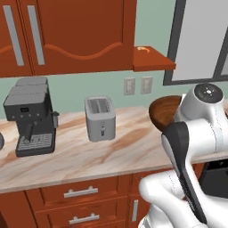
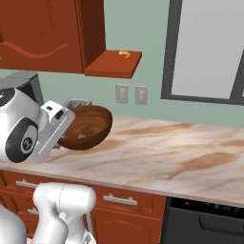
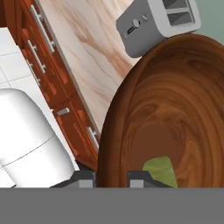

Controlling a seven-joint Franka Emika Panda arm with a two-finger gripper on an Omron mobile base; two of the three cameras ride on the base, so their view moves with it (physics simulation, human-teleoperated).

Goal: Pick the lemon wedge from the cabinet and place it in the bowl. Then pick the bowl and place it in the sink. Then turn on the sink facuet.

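Note:
My gripper [image 3: 112, 180] is shut on the near rim of the dark brown wooden bowl [image 3: 175, 109], one fingertip inside and one outside. The bowl [image 2: 89, 125] is tilted over the marble counter [image 2: 162, 152], its opening turned toward the right base camera. The yellow-green lemon wedge [image 3: 161, 170] lies low inside the bowl, and it appears as a small green speck [image 2: 81, 137] from the right. In the left base view my arm hides most of the bowl [image 1: 161, 113]. The red-brown wall cabinet [image 1: 80, 35] hangs above with both doors closed. The sink and faucet are out of view.
A grey toaster [image 1: 100, 118] stands just left of the bowl, with a dark coffee machine [image 1: 31, 116] further left. A small orange-yellow piece [image 2: 125, 54] lies on the cabinet's side shelf [image 2: 114, 64]. A window [image 2: 209, 47] is at the right. Drawers [image 1: 80, 192] sit under the counter.

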